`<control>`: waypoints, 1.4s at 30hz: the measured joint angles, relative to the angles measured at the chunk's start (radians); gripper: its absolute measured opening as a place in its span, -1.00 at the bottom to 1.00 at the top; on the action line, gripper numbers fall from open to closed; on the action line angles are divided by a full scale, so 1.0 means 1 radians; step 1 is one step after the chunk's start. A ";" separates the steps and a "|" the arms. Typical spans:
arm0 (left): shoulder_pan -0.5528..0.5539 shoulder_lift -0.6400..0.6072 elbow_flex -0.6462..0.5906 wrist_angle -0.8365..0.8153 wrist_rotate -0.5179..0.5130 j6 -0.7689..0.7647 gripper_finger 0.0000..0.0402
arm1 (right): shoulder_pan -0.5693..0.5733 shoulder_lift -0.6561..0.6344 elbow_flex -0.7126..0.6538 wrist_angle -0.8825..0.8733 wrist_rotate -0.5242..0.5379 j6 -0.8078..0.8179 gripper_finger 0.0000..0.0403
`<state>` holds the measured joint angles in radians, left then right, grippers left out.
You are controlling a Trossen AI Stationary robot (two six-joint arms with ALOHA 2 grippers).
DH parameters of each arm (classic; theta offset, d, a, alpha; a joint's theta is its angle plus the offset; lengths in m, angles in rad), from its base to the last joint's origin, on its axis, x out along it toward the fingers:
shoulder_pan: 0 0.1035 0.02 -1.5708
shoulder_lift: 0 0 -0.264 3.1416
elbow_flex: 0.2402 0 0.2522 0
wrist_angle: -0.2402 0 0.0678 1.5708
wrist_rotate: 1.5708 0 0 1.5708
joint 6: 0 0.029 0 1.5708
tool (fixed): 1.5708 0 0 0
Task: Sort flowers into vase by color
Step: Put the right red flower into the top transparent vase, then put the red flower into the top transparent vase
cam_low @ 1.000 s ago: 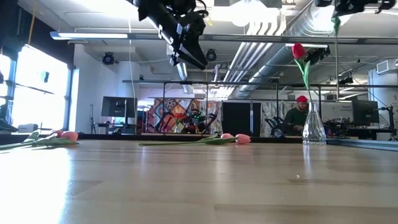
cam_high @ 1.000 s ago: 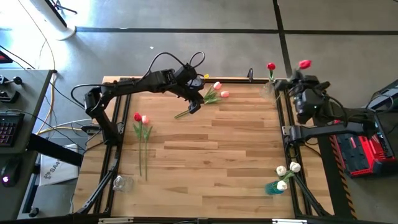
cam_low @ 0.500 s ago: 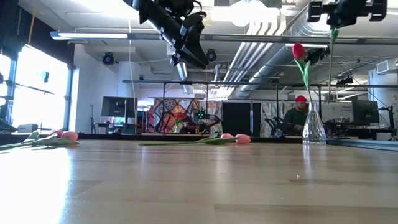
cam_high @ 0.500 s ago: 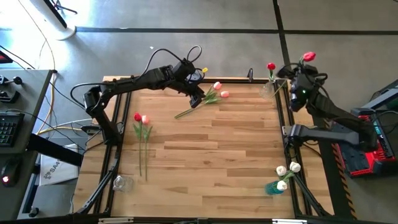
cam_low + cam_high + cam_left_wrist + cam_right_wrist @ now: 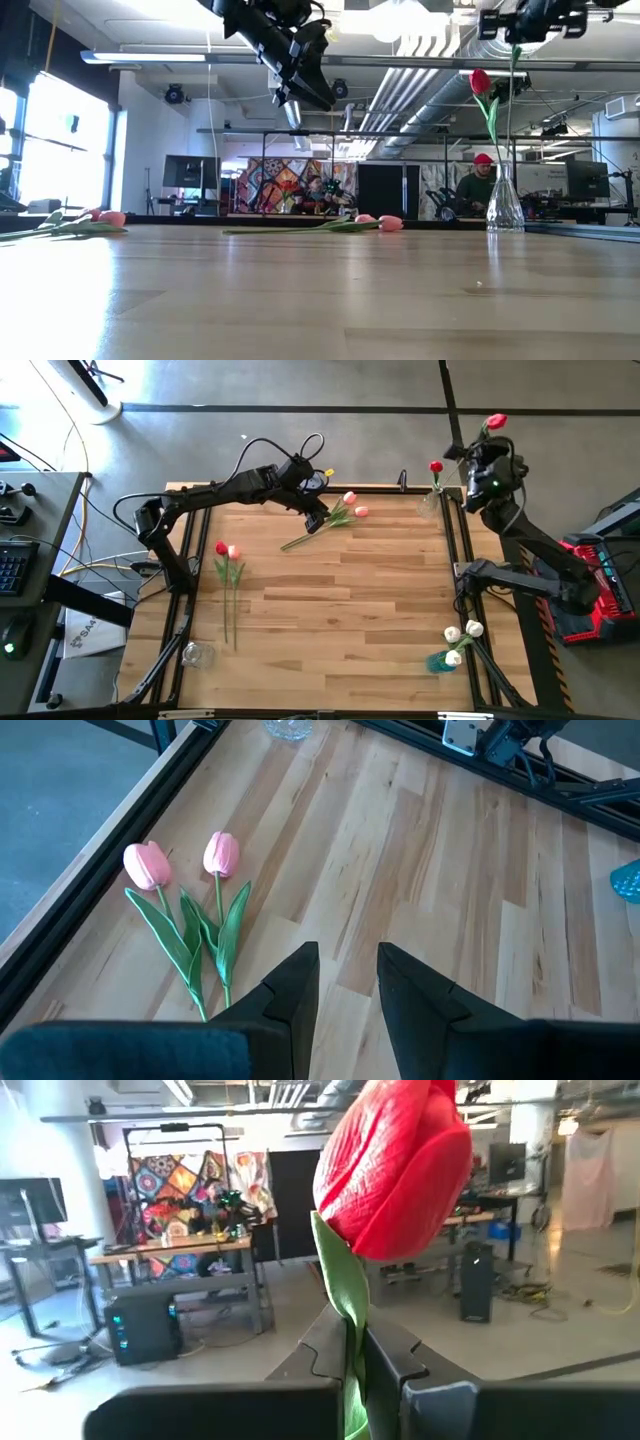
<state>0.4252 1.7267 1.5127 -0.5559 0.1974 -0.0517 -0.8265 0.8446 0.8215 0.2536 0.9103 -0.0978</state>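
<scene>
**Right hand** (image 5: 487,448): closed on the stem of a red tulip (image 5: 495,422), seen close in its wrist view with the stem pinched between the dark fingers (image 5: 385,1355). Over the last second it has swung from beyond the desk's right edge toward the far right corner, and in the low view the hanging stem has drifted closer to the clear glass vase (image 5: 504,206). Judged: the stem's lower end is already in the vase; the flower is not yet released.

**Clear glass vase**: at the far right corner of the desk (image 5: 330,610), already holding one red tulip (image 5: 436,466), upright.

**Left hand** (image 5: 316,523): fingers a narrow gap apart, holding nothing, poised above the stem ends of the pink pair. It has shifted only slightly since a second ago and has not moved in the last half second.

**Pink tulips** (image 5: 185,865): two, lying flat side by side near the far edge of the desk, heads pointing right; unchanged.

**Red-and-pink pair** (image 5: 227,551): two tulips lying on the desk's left side, stems running toward the near edge; unchanged.

**White tulips** (image 5: 463,632): standing in a blue vase (image 5: 438,661) at the near right corner.

**Second clear vase** (image 5: 196,653): near left corner, apparently without flowers.

**Person in red cap** (image 5: 484,185): in the room behind, well apart from the desk.
</scene>
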 joint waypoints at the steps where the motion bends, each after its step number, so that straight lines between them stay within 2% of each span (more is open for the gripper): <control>1: 0.000 0.000 0.000 0.000 0.000 0.000 -0.53 | -0.012 0.012 0.000 -0.003 -0.015 0.014 -0.99; 10: 0.001 0.000 0.000 -0.002 -0.001 0.000 -0.53 | -0.030 0.045 0.000 -0.015 -0.021 -0.009 -0.99; 18: 0.014 0.000 0.000 -0.001 -0.028 -0.016 -0.53 | -0.029 0.046 0.000 -0.126 -0.034 0.041 -0.93; 23: 0.014 0.000 0.000 -0.002 -0.024 -0.024 -0.53 | -0.028 0.038 0.000 -0.145 -0.054 0.052 -0.73; 35: 0.013 -0.003 0.000 -0.102 0.001 -0.075 -0.53 | -0.028 -0.024 0.000 -0.272 -0.166 0.173 -0.04; 42: 0.010 -0.038 -0.001 -0.155 -0.005 -0.077 -0.53 | -0.026 -0.084 0.025 -0.299 -0.279 0.224 0.16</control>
<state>0.4347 1.6886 1.5120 -0.7111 0.1919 -0.1287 -0.8522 0.7604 0.8466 -0.0451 0.6311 0.1263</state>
